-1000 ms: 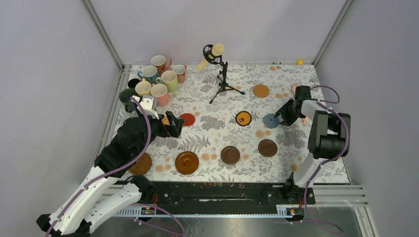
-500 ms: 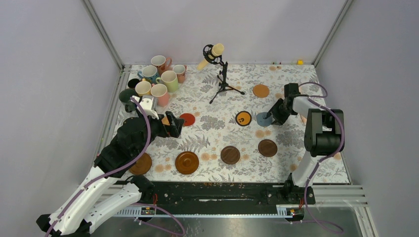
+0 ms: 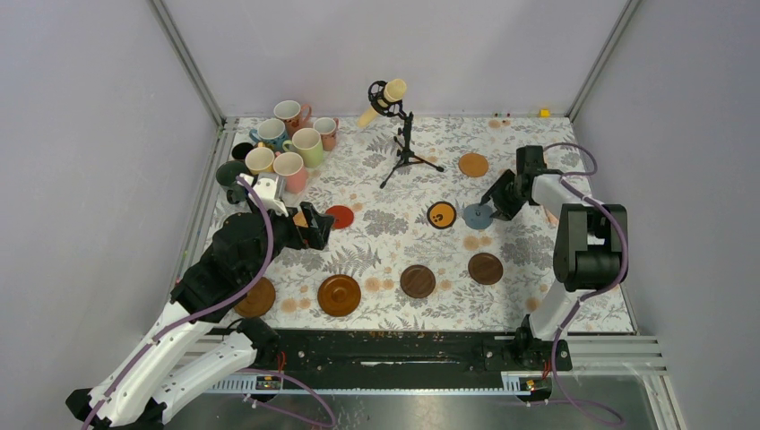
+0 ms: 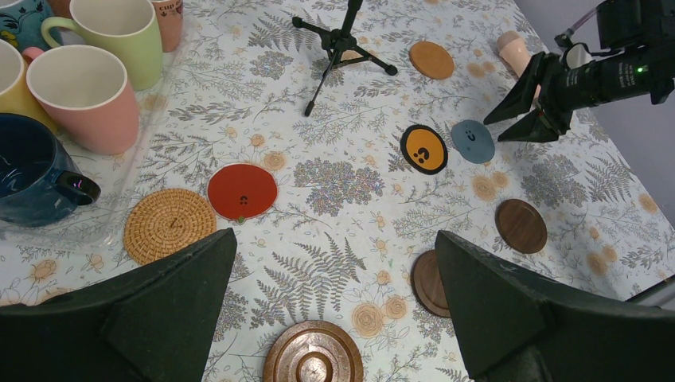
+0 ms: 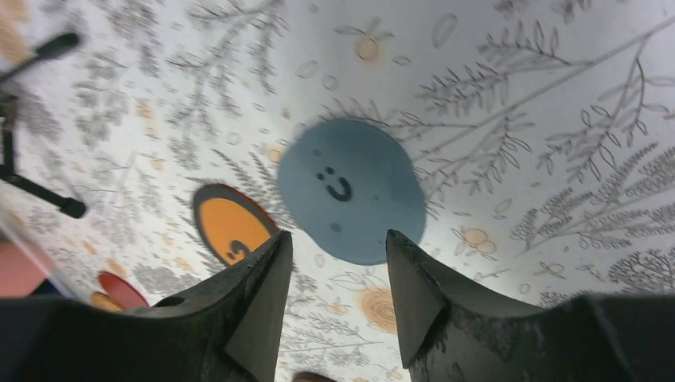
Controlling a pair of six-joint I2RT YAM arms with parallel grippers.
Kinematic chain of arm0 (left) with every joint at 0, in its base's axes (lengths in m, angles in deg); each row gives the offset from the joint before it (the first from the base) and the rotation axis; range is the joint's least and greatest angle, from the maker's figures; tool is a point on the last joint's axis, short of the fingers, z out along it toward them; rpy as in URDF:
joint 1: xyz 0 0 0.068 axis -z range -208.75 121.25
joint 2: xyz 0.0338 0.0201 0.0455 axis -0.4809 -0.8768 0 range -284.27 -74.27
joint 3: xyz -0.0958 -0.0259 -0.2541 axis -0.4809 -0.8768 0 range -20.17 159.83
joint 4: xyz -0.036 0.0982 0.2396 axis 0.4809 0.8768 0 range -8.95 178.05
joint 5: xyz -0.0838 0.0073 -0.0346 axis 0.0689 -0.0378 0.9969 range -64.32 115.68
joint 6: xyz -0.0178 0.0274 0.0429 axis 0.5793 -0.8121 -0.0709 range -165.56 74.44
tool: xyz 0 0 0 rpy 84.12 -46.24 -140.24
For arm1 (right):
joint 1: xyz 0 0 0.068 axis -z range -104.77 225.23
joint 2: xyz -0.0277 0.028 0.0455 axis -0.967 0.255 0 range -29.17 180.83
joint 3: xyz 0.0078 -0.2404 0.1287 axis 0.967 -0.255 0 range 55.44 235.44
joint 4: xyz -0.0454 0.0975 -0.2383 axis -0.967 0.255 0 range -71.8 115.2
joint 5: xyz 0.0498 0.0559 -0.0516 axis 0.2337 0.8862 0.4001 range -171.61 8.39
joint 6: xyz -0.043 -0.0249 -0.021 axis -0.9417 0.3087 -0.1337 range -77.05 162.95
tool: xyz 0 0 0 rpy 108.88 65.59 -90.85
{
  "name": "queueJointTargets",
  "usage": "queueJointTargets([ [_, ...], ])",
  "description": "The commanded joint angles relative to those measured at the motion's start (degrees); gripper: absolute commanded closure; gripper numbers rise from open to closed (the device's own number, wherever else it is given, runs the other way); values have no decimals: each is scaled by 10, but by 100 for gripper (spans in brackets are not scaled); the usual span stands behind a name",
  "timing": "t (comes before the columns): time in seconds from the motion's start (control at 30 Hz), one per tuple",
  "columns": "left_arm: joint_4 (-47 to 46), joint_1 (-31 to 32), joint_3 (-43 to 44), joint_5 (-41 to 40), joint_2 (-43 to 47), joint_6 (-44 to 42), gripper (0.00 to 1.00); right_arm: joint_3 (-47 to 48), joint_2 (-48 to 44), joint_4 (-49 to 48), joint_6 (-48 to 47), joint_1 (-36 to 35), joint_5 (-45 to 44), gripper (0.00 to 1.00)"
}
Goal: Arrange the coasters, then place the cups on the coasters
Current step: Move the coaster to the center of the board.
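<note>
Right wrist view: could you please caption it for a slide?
Open right gripper near the grey-blue coaster, orange coaster beside it.

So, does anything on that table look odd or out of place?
Nothing looks spilled or broken. The odd one out is a cream microphone on a black tripod stand, standing at the far side among the scattered round coasters; the ceramic mugs crowd the far left corner.

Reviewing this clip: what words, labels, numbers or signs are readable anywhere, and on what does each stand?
"cup": small dark print on the pink mug; the rest is too small to read.
Two dots and a curve, a face sign without letters: grey-blue coaster.
A similar black face sign: orange coaster.
Tiny dark marks, unreadable: red coaster.
Nothing else readable.
</note>
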Motion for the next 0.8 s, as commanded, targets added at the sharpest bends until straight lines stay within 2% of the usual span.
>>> queueJointTargets([
  [0.0, -34, 2, -2, 6, 2, 3, 1, 26, -21, -73, 30, -7, 5, 45],
  [0.23, -34, 2, -2, 4, 3, 2, 1, 77, 47, -104, 70, -7, 10, 48],
  [0.5, -33, 2, -1, 1, 1, 1, 1, 118, 102, -85, 93, -35, 3, 49],
  [0.77, -34, 2, 0, 4, 0, 2, 1, 103, 83, -33, 79, -47, -50, 49],
])
